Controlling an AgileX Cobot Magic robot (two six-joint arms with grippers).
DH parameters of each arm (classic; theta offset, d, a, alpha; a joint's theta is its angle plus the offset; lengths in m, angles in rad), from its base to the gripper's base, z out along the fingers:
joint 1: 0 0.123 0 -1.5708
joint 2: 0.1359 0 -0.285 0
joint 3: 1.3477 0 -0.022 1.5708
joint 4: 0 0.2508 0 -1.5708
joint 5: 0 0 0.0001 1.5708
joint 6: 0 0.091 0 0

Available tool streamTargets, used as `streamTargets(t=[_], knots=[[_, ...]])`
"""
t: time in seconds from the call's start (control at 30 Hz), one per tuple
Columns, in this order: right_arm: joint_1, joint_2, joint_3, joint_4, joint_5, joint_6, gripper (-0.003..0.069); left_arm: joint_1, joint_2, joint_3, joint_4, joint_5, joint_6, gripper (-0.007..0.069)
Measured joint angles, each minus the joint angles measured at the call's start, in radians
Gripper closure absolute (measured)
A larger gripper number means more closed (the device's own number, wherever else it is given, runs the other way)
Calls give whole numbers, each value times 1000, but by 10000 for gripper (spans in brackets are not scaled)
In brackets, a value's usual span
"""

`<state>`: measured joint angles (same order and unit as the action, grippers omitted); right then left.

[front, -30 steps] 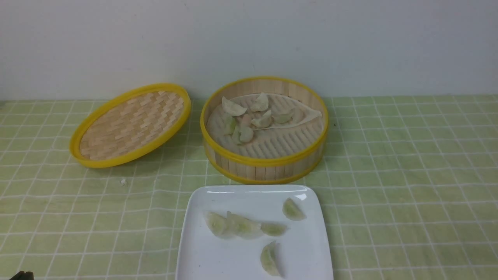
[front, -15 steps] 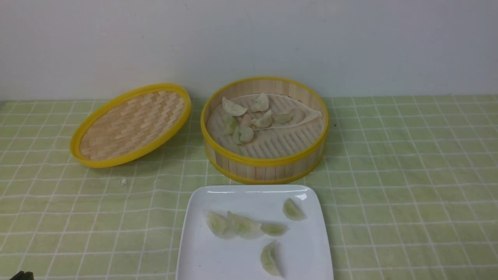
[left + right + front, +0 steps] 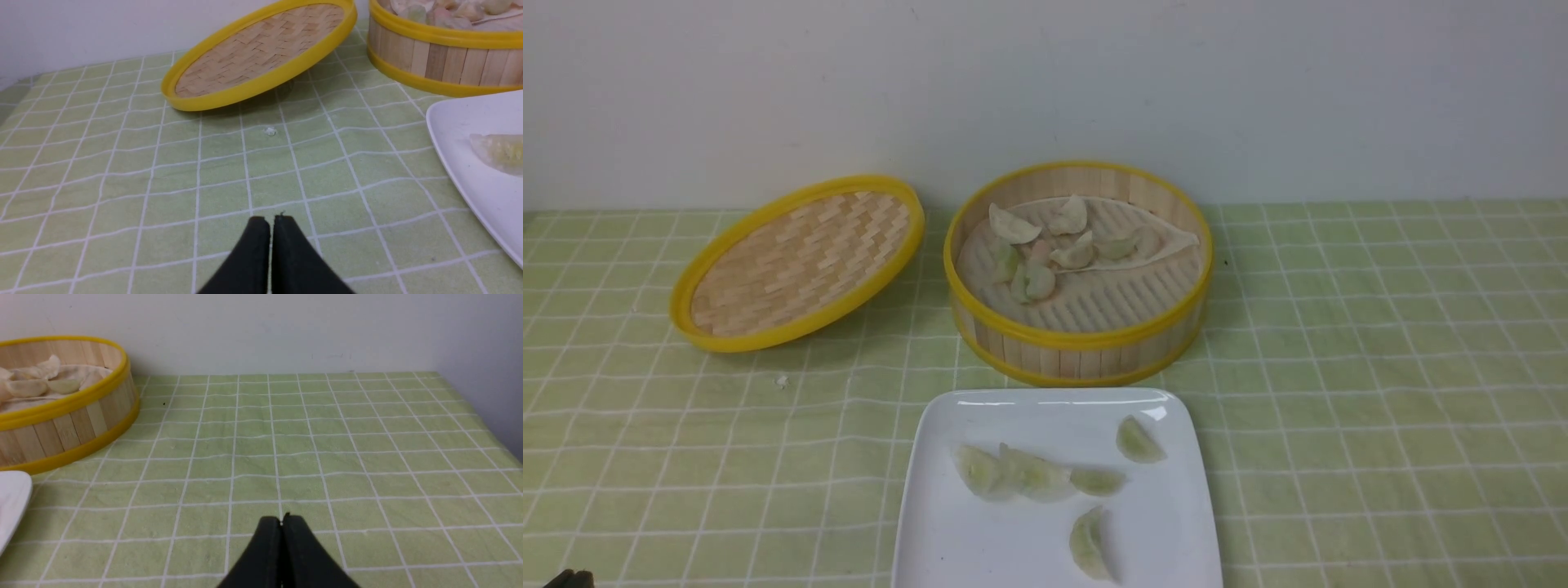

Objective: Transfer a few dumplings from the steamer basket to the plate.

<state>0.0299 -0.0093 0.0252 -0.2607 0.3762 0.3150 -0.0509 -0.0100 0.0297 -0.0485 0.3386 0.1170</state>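
The steamer basket [image 3: 1078, 347] stands at the middle back with several dumplings [image 3: 1037, 249] on its pale liner. The white plate [image 3: 980, 539] lies in front of it and holds several dumplings [image 3: 1029, 474]. In the left wrist view my left gripper [image 3: 271, 220] is shut and empty above the cloth, left of the plate [image 3: 461, 134] and basket [image 3: 433, 61]. In the right wrist view my right gripper [image 3: 281, 520] is shut and empty above the cloth, right of the basket [image 3: 69, 428] and a plate corner [image 3: 12, 498]. Only a dark tip shows at the front view's bottom left corner.
The shallow woven lid [image 3: 796, 261] leans tilted to the left of the basket; it also shows in the left wrist view [image 3: 261, 53]. A small white crumb [image 3: 782, 380] lies on the green checked cloth. A white wall runs along the back; the cloth's edge shows at the right.
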Motion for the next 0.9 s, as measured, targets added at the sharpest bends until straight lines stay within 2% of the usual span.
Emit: streamTargets(t=[0.23,0.4,0.5,0.9], knots=[[0,0,-1,67,3,-62,673,0,0,0,0,0,0,631],[0,0,-2,226,3,-265,673,0,0,0,0,0,0,631],[0,0,-2,270,3,-330,673,0,0,0,0,0,0,631],[-1,0,-2,314,7,-345,673,0,0,0,0,0,0,631]])
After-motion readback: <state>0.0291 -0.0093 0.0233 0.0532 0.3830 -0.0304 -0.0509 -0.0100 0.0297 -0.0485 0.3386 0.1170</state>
